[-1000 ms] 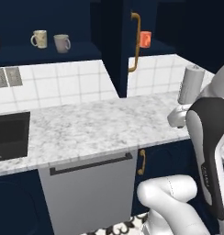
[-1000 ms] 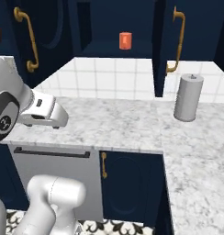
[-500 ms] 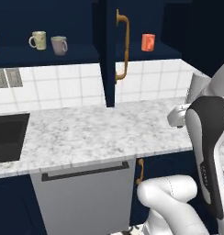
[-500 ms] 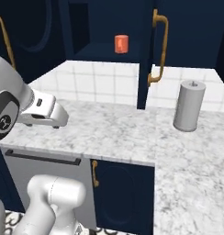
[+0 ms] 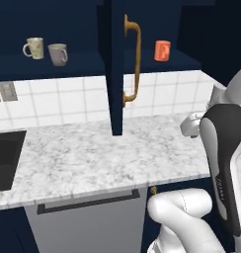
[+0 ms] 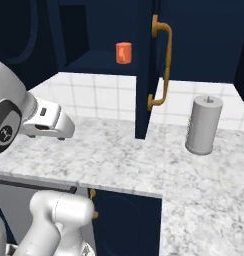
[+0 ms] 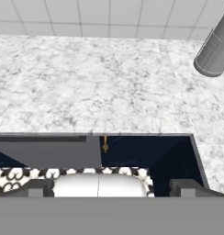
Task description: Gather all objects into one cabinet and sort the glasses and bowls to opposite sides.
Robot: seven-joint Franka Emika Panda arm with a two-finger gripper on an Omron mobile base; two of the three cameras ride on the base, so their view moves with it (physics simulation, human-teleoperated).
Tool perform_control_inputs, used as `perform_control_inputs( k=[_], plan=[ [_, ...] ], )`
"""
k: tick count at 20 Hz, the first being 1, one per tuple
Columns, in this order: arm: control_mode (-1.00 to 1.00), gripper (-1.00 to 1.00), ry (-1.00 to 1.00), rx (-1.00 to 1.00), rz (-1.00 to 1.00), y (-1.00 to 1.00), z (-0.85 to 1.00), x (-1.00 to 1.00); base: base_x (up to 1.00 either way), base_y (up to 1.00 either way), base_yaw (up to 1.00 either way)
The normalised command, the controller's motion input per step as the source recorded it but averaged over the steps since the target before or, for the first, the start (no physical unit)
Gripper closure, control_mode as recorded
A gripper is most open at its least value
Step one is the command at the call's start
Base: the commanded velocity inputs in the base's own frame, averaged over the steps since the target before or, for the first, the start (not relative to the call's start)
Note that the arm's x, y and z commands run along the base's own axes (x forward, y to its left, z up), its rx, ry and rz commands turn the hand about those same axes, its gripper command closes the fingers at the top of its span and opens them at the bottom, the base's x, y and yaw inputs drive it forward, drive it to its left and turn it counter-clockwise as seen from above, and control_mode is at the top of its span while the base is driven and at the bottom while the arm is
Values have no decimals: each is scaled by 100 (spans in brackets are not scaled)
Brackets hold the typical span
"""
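Left base view: orange-red cup [image 5: 162,50] sits shelved apart from both mugs [image 5: 46,50]; fingers [image 7: 109,188] apart, empty, awaiting gathering.

open cabinet door [image 5: 115,69] juts over counter [image 5: 83,158], grey cylinder [image 6: 203,125] beside

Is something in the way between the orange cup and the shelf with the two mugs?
Yes. The open cabinet door juts out edge-on between the orange-red cup and the cream mug and grey mug.
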Motion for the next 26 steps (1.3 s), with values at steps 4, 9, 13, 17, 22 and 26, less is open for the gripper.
perform_control_inputs(
  k=[4,9,13,17,22,26],
  plan=[
    [100,-100,0,0,0,0,0,0,43,-23,-12],
    [100,-100,0,0,0,0,0,0,31,-13,-11],
    [100,-100,0,0,0,0,0,0,18,-5,-2],
    [100,-100,0,0,0,0,0,0,23,-5,0],
    [-100,-100,-25,0,5,-5,29,12,5,-2,0],
    [-100,-100,-36,5,4,-16,52,47,0,0,0]
  ],
)
